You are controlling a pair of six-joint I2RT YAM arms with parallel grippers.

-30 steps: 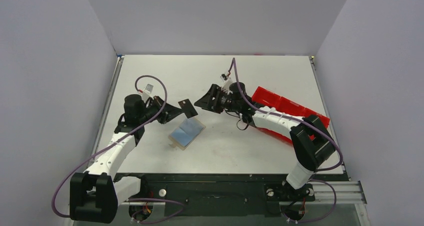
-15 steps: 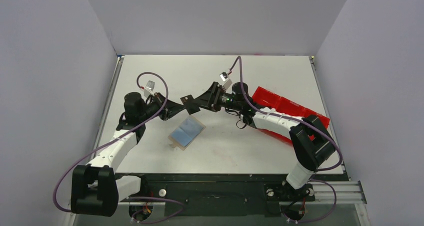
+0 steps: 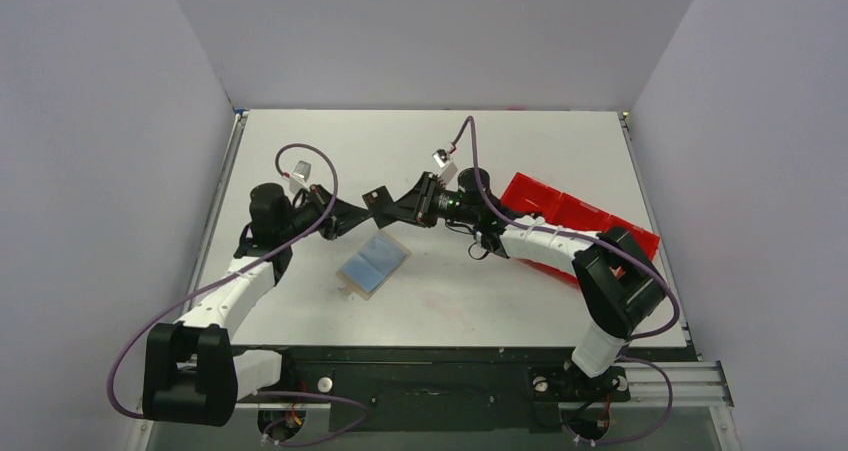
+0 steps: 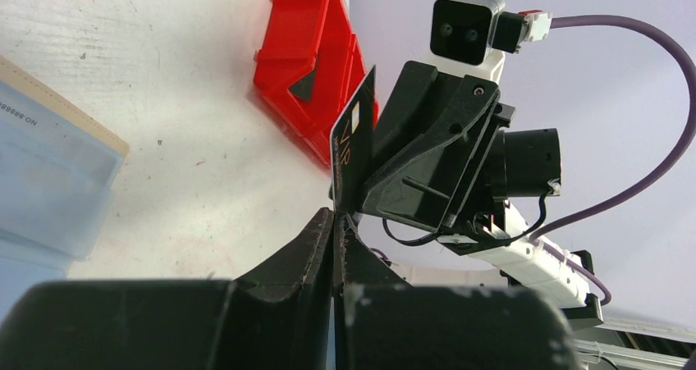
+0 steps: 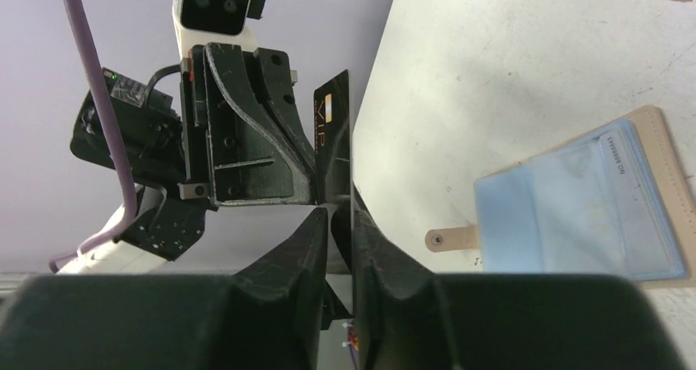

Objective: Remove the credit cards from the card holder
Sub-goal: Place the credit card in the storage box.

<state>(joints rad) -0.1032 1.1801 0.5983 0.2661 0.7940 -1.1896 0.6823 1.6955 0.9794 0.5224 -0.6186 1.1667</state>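
The tan-brown card holder (image 3: 374, 263) lies open on the table, with light blue cards (image 5: 574, 202) in its clear pockets; it also shows in the left wrist view (image 4: 49, 181). My left gripper (image 3: 361, 209) is shut on a black card marked VIP (image 3: 376, 200), holding it on edge above the table, left of the holder's far end. The card stands up from the left jaws (image 4: 353, 140). My right gripper (image 3: 392, 209) meets it from the right. Its jaws are slightly apart, with the card's edge (image 5: 332, 140) between them, against one finger (image 5: 365, 230).
A red plastic compartment tray (image 3: 570, 216) lies right of centre, under the right arm, and shows in the left wrist view (image 4: 308, 75). The holder's tan snap tab (image 5: 451, 239) sticks out toward the near side. White walls enclose the table.
My right gripper has moved left until its jaws reach the black card. My left gripper has shifted the card slightly up and right. The holder has not moved.
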